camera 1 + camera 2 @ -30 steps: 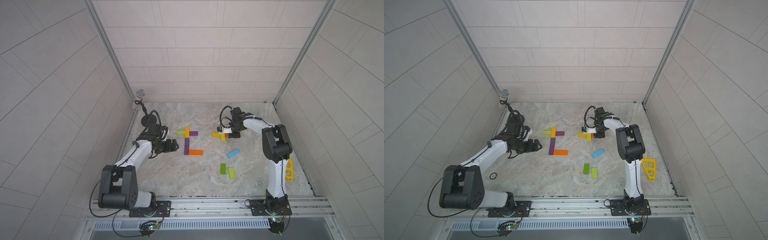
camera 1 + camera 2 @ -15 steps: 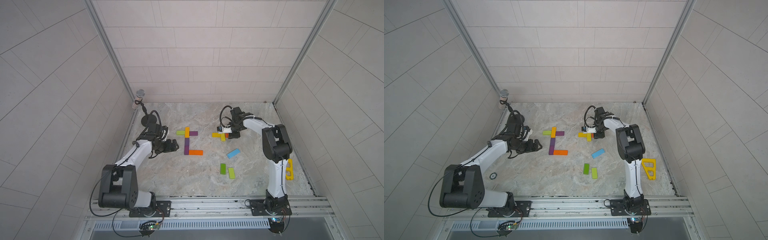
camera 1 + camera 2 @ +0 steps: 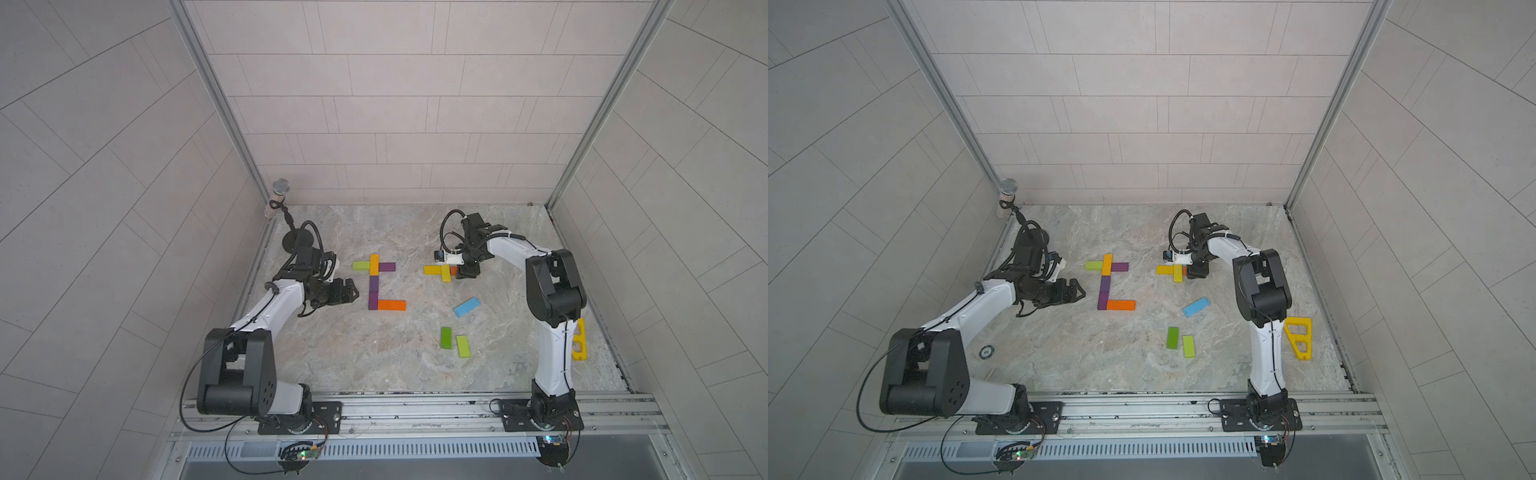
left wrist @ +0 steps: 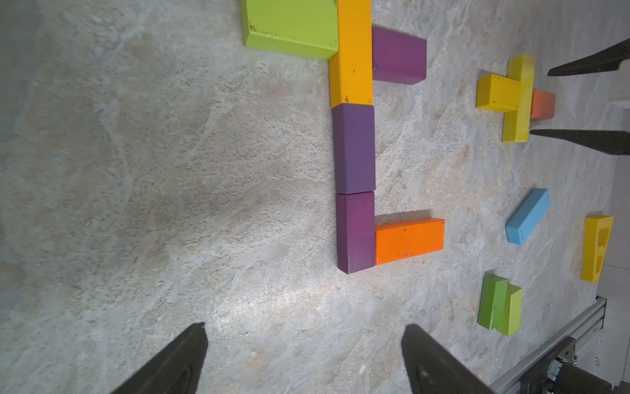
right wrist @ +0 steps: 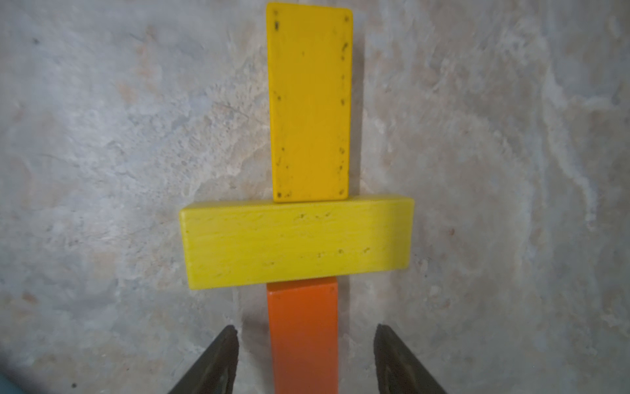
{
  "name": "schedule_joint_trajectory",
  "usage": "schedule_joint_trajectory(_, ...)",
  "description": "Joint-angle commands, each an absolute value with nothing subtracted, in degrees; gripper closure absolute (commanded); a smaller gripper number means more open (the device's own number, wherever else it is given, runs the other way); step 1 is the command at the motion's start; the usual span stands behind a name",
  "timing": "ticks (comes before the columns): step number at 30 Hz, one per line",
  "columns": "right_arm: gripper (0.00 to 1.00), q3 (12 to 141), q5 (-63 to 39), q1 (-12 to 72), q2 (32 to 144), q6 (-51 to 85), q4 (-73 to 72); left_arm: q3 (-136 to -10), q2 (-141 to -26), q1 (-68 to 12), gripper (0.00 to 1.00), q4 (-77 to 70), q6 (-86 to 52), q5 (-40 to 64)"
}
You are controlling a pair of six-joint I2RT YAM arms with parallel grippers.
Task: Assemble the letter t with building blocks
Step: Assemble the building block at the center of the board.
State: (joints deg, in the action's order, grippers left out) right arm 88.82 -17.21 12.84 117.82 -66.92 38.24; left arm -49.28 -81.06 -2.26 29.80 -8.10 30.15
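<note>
A green block point(image 3: 445, 337) and a lime block point(image 3: 462, 346) lie side by side on the bench point(image 3: 365, 361), with a blue block point(image 3: 466, 307) just beyond. The left claw point(image 3: 351, 291) gapes empty beside the t figure point(image 3: 373, 286). Farthest, the right claw point(image 3: 465, 275) stands open astride an orange block point(image 5: 303, 327), clear of both its sides; that block butts a yellow block point(image 5: 296, 244).

Both top views look steeply down from high above the front rail point(image 3: 415, 409) at 6 o'clock, facing the back wall point(image 3: 395, 124) at 12, far enough to hold the whole table point(image 3: 1142, 365). The left wrist camera sits low at 9 o'clock, looking past the left gripper point(image 4: 304, 325) toward 3. The right wrist camera hangs close over the yellow cross point(image 5: 296, 238); the left wrist view and both top views share it.
</note>
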Motion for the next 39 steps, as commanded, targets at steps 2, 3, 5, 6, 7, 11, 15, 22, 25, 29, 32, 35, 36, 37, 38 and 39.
schedule_joint_trajectory(2, 0.34, 88.84, -17.79, 13.71, 107.82, -62.69, 40.38, -49.44, -80.61, -1.86, 0.06, 26.96, -9.36, 32.96)
schedule_joint_trajectory(3, 0.33, 88.82, -17.42, 13.89, 106.26, -60.5, 39.61, -49.52, -80.68, -1.85, 0.07, 26.36, -9.89, 33.28)
schedule_joint_trajectory(5, 0.32, 88.6, -16.17, 13.98, 103.9, -54.0, 37.17, -49.45, -80.61, -1.8, 0.07, 25.22, -10.74, 33.62)
schedule_joint_trajectory(6, 0.31, 88.63, -14.73, 14.07, 103.17, -49.81, 35.85, -49.2, -80.42, -1.91, 0.07, 24.54, -11.02, 33.72)
schedule_joint_trajectory(7, 0.3, 88.98, -13.39, 14.19, 102.85, -46.16, 35.42, -48.87, -80.2, -1.93, 0.07, 23.87, -11.32, 33.72)
schedule_joint_trajectory(11, 0.0, 93.18, 0.54, 14.55, 105.16, -22.41, 36.05, -47.17, -79.04, -1.93, 0.07, 21.51, -12.52, 33.43)
schedule_joint_trajectory(15, 0.0, 101.33, 7.25, 14.09, 111.05, -9.14, 49.45, -45.96, -78.51, -1.93, 0.08, 19.88, -13.34, 32.96)
schedule_joint_trajectory(22, 0.0, 93.68, -3.36, 13.45, 111.48, 2.55, 45.35, -42.66, -75.81, -1.98, 0.08, 17.71, -14.2, 32.72)
schedule_joint_trajectory(25, 0.05, 92.73, -4.24, 13.36, 112.59, 6.0, 43.84, -41.54, -74.8, -2.04, 0.08, 17.1, -14.28, 32.53)
schedule_joint_trajectory(29, 0.31, 93.66, -2.4, 12.68, 114.32, 9.12, 44.39, -41.55, -75.03, -2.04, 0.08, 16.79, -14.46, 32.53)
schedule_joint_trajectory(32, 0.49, 93.05, -2.01, 11.6, 114.85, 10.52, 44.36, -41.49, -75.37, -1.94, 0.08, 16.53, -14.43, 32.41)
schedule_joint_trajectory(35, 0.6, 91.96, -3.72, 10.02, 115.3, 11.48, 44.11, -41.39, -75.24, -1.85, 0.08, 16.52, -14.34, 32.39)
schedule_joint_trajectory(36, 0.6, 91.37, -4.26, 9.72, 115.23, 11.59, 43.73, -41.3, -75.17, -1.84, 0.08, 16.52, -14.35, 32.34)
schedule_joint_trajectory(37, 0.6, 90.42, -4.69, 9.46, 115.08, 11.64, 43.06, -41.26, -75.17, -1.8, 0.08, 16.59, -14.36, 32.28)
schedule_joint_trajectory(38, 0.6, 89.72, -4.88, 9.4, 114.88, 11.6, 42.28, -41.3, -75.23, -1.74, 0.08, 16.61, -14.29, 32.25)
schedule_joint_trajectory(39, 0.6, 89.16, -5.07, 9.4, 114.74, 11.6, 41.72, -41.15, -75.21, -1.75, 0.08, 16.61, -14.25, 32.19)
